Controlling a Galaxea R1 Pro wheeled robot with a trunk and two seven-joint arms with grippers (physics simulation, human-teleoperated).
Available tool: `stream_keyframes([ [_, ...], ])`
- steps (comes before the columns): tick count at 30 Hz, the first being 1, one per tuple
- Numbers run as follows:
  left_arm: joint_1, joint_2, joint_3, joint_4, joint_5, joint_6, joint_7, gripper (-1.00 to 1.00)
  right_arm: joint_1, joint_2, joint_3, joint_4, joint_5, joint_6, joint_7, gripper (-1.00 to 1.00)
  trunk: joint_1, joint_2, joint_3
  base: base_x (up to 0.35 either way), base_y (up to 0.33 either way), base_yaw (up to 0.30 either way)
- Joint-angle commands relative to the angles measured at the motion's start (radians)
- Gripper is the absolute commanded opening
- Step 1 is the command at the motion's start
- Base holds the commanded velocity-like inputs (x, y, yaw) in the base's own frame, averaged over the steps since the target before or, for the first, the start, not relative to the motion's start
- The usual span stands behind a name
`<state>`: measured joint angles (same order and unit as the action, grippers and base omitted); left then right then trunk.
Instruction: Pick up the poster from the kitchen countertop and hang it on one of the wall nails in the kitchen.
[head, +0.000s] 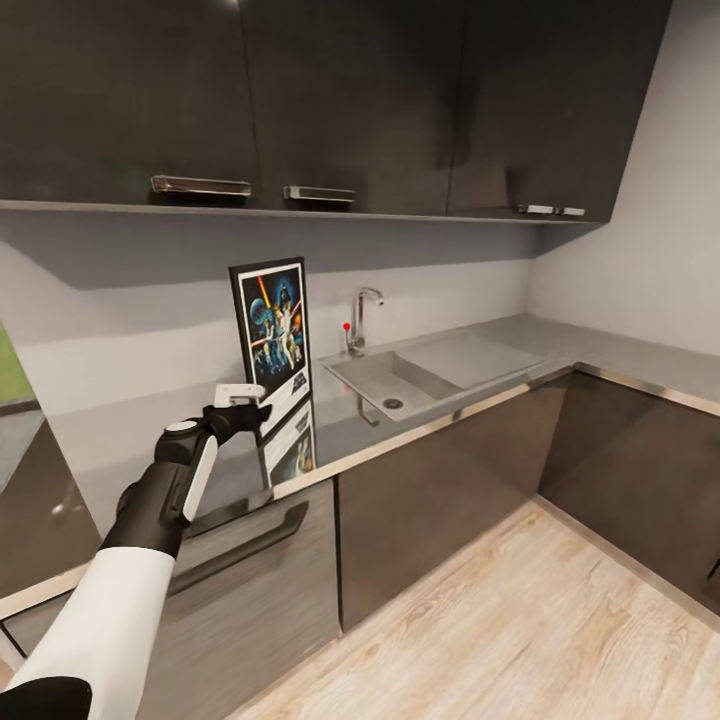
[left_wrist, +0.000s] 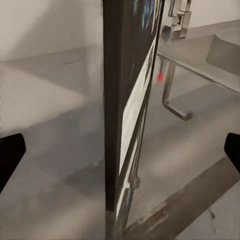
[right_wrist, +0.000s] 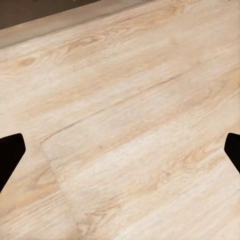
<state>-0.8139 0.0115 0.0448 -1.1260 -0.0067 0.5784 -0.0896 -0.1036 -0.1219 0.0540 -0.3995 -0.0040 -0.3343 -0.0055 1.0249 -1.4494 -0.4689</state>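
Both jaws stand wide apart, we see: our left gripper (left_wrist: 120, 150) reaches toward the poster's (head: 272, 335) lower left edge, fingertips either side of it, not yet closed. It stands upright on the countertop (head: 470, 350) against the wall, left of the sink (head: 400, 385). Our right gripper (right_wrist: 120, 150) hangs released over the wood floor (right_wrist: 130, 100)

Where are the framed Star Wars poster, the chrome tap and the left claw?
Framed Star Wars poster (head: 272, 325): head view, middle of printed face.
Chrome tap (head: 362, 315): head view, upright spout.
Left claw (head: 258, 405): head view, between its fingertips, at the poster's lower edge.
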Motion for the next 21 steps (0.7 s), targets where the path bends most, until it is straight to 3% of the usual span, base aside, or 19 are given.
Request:
stream_keyframes([
  [1, -0.001, 0.000, 0.003, -0.001, -0.001, 0.005, -0.006, 1.00, -0.001, -0.001, 0.004, 0.001, -0.001, -0.003, -0.001, 1.00, 0.000, -0.001, -0.001, 0.069, 0.048, 0.000],
  [12, -0.001, 0.005, 0.006, 0.000, -0.001, 0.005, -0.006, 1.00, -0.001, -0.001, 0.004, 0.001, -0.001, -0.003, -0.001, 1.00, 0.000, -0.001, -0.001, 0.116, 0.036, 0.000],
  [21, -0.001, 0.008, 0.006, 0.001, 0.000, 0.005, -0.006, 1.00, -0.001, -0.001, 0.004, 0.001, -0.001, -0.003, -0.001, 1.00, 0.000, -0.001, -0.001, 0.028, 0.000, 0.000],
])
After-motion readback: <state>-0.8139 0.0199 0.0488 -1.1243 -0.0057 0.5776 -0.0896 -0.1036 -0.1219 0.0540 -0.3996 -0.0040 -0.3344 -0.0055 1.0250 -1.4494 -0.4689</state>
